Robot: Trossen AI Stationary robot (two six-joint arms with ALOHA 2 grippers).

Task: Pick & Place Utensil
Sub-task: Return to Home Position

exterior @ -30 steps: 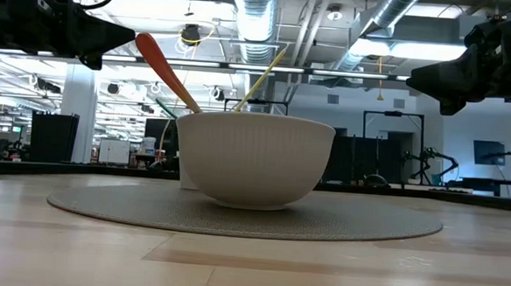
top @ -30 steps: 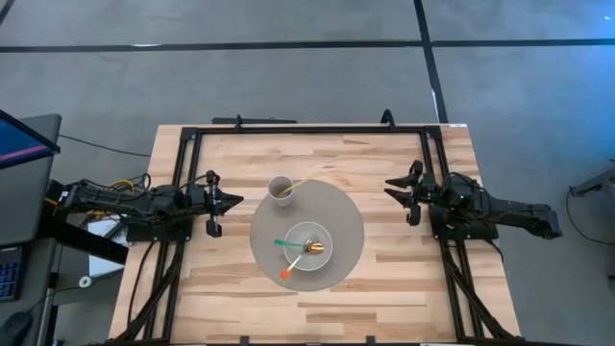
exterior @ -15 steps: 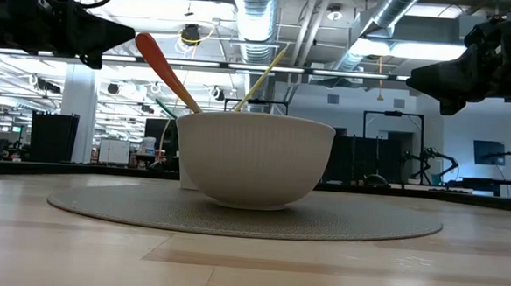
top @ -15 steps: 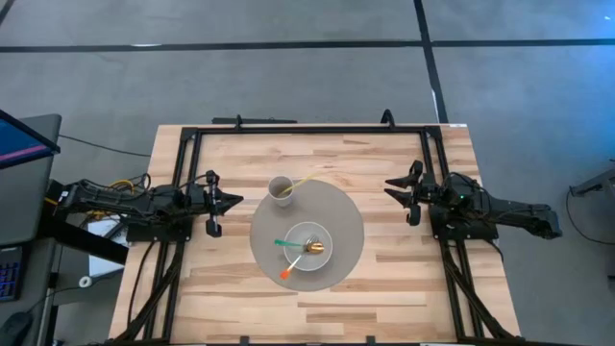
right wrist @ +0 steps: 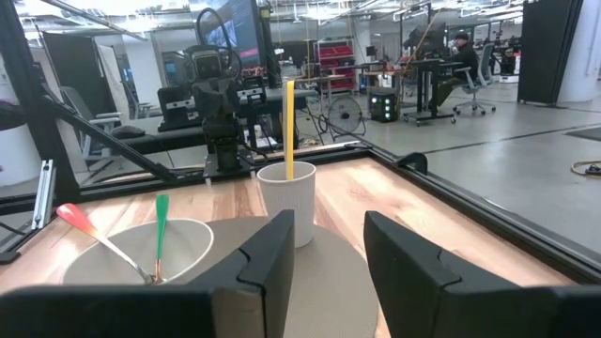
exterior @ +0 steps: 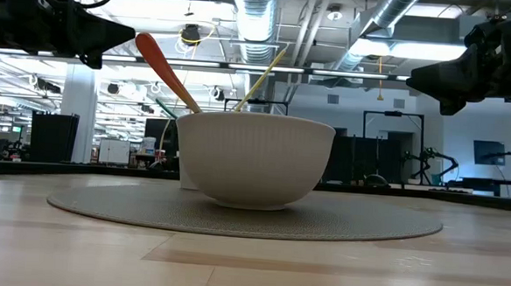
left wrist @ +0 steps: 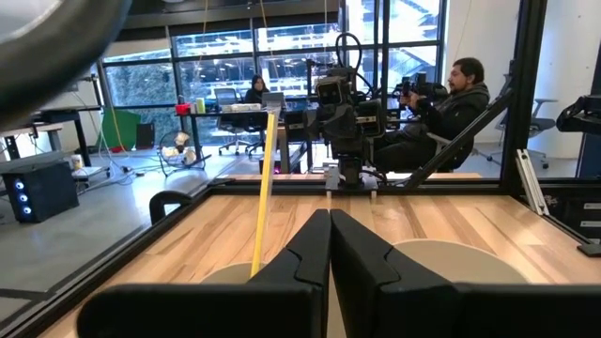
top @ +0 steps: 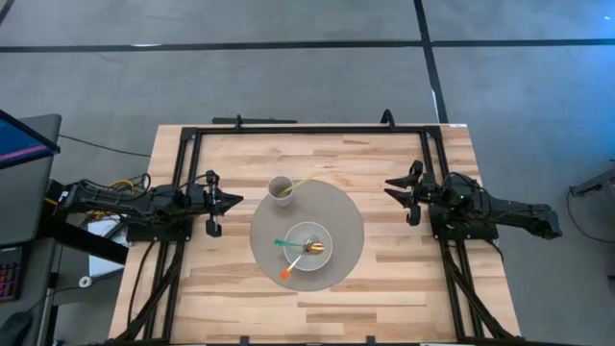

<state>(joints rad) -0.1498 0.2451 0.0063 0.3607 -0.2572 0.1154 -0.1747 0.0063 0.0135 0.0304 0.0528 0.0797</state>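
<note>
A white bowl (top: 309,246) stands on a round grey mat (top: 336,207) mid-table and holds an orange-handled utensil (top: 290,270) and a green-handled utensil (top: 284,243), their handles leaning on the rim. A white cup (top: 280,189) on the mat's far left holds a yellow stick-like utensil (top: 306,182). My left gripper (top: 236,201) is shut and empty, left of the mat. My right gripper (top: 390,190) is open and empty, right of the mat.
A black frame (top: 307,128) runs along the table's far, left and right sides. Bare wood lies on the near part of the table (top: 317,312). People sit at desks in the room beyond (left wrist: 451,94).
</note>
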